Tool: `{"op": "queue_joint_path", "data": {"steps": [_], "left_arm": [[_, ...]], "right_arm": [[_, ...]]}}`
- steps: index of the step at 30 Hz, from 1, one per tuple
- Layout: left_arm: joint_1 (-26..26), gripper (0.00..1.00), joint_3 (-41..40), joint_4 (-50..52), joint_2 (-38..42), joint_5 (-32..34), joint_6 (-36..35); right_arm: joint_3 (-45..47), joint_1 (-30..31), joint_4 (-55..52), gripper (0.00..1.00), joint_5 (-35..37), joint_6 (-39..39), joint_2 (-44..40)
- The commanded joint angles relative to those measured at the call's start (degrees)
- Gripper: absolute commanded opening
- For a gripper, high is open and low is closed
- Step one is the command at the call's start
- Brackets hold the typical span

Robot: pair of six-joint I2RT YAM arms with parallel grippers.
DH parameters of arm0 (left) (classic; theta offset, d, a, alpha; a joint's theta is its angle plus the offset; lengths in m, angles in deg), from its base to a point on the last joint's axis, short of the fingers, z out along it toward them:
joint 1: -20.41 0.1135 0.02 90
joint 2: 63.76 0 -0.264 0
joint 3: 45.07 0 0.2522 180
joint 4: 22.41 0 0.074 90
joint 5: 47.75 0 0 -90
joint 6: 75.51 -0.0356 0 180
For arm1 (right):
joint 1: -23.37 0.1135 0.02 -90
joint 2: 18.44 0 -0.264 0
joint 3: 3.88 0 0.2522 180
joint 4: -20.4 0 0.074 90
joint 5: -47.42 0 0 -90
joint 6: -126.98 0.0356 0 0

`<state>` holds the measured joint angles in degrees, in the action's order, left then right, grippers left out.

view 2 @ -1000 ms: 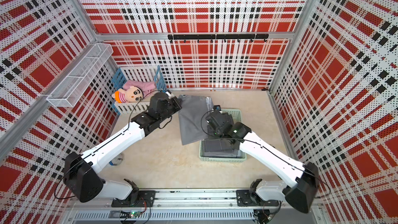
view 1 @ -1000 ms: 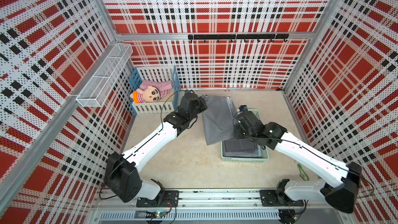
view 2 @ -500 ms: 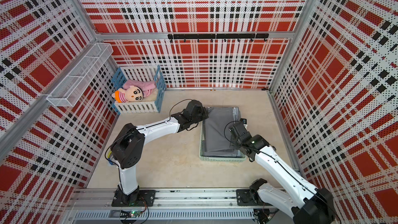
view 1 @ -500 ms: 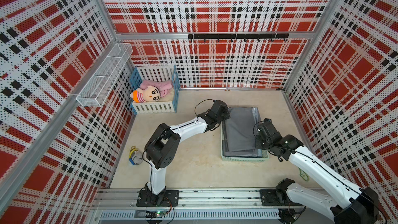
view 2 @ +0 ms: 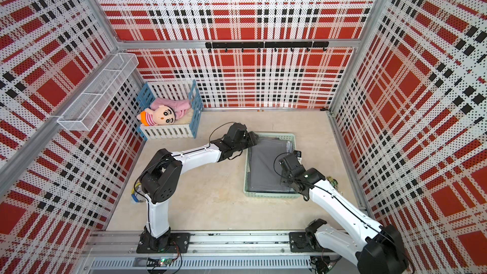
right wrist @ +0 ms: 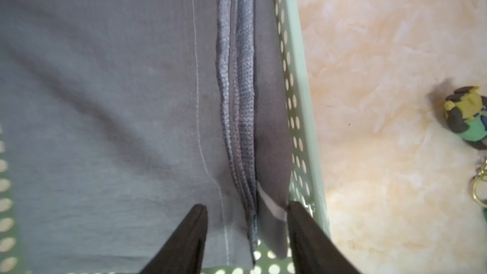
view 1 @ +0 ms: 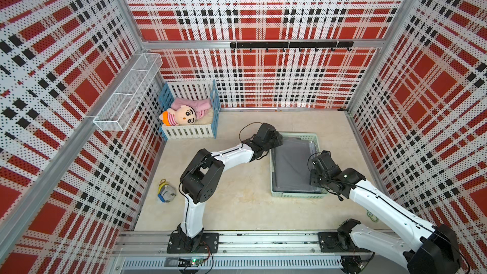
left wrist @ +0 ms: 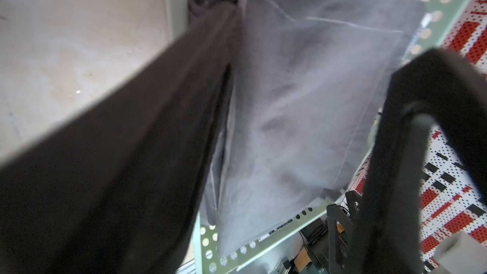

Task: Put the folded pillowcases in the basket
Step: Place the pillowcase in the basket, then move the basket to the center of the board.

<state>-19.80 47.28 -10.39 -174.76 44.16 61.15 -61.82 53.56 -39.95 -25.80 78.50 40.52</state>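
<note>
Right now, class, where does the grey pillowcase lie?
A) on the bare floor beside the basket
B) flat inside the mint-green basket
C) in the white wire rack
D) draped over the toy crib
B: the pillowcase lies flat within the perforated walls of the basket.

The left wrist view blurs the left gripper (left wrist: 334,32), one finger (left wrist: 118,167) running off the frame, the folded pillowcase (view 1: 290,164) hides the floor of the basket (view 1: 297,196), and the right wrist view cuts off a small toy figure (right wrist: 469,117) near the worktop's (right wrist: 382,75) right edge.
</note>
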Motion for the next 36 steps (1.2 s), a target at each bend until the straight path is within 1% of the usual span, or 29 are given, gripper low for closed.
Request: {"op": "queue_joint_path", "data": {"steps": [1, 3, 5, 8, 10, 14, 16, 23, 24, 26, 29, 30, 32, 34, 36], "left_arm": [[-0.3, 0.59, -2.2, -0.6, 8.8, 0.4, -3.0], [-0.7, 0.59, -4.5, 0.0, 12.1, 0.4, -4.3], [-1.2, 0.58, -5.4, 4.2, 13.2, 0.6, -5.7], [-3.0, 0.58, -3.3, 13.6, 11.4, 2.2, -8.2], [-4.9, 0.57, -3.4, 17.3, 10.2, 4.2, -8.9], [-7.6, 0.55, -5.4, 20.7, 9.0, 7.7, -6.9], [-9.3, 0.55, -6.7, 21.5, 9.1, 10.7, -6.1], [-14.4, 0.54, -10.2, 22.5, 8.3, 15.3, -2.2], [-14.9, 0.53, -10.4, 22.7, 7.9, 15.9, -1.9], [-15.3, 0.45, -10.8, 23.0, 7.3, 16.5, -1.5], [-15.3, 0.23, -10.4, 23.8, 6.7, 17.8, -1.5], [-15.3, 0.19, -10.1, 24.4, 6.7, 18.8, -1.6], [-15.3, 0.08, -9.6, 25.6, 7.4, 21.1, -1.9], [-15.2, 0.01, -9.4, 26.8, 8.4, 23.4, -2.5], [-14.5, 0.00, -9.7, 28.1, 9.1, 25.3, -3.4]], "right_arm": [[-3.8, -0.4, -1.6, 0.64, 3.5, -0.3, -2.6], [-5.4, -0.4, -2.2, 0.64, 4.6, -1.0, -3.1], [-6.9, -0.4, -2.6, 0.66, 5.8, -1.9, -2.9], [-8.2, -0.4, -2.3, 0.67, 6.3, -2.8, -1.9], [-8.7, -0.4, -1.5, 0.67, 6.4, -3.2, -1.2], [-9.9, -0.4, -0.5, 0.67, 5.9, -3.8, -0.2], [-10.5, -0.4, -0.4, 0.67, 5.7, -4.1, 0.3], [-10.6, -0.3, 0.4, 0.67, 4.8, -4.5, 1.1], [-10.4, -0.4, 0.7, 0.67, 4.6, -4.5, 1.1], [-10.0, -0.3, 1.3, 0.67, 4.2, -4.5, 0.8], [-9.9, -0.4, 1.5, 0.66, 3.9, -4.5, 1.0], [-9.8, -0.3, 1.5, 0.66, 4.0, -4.5, 1.0], [-9.7, -0.4, 1.5, 0.66, 4.1, -4.5, 0.8], [-9.4, -0.4, 1.6, 0.66, 4.3, -4.5, 0.6], [-9.2, -0.4, 1.8, 0.66, 4.3, -4.6, 0.5]]}}
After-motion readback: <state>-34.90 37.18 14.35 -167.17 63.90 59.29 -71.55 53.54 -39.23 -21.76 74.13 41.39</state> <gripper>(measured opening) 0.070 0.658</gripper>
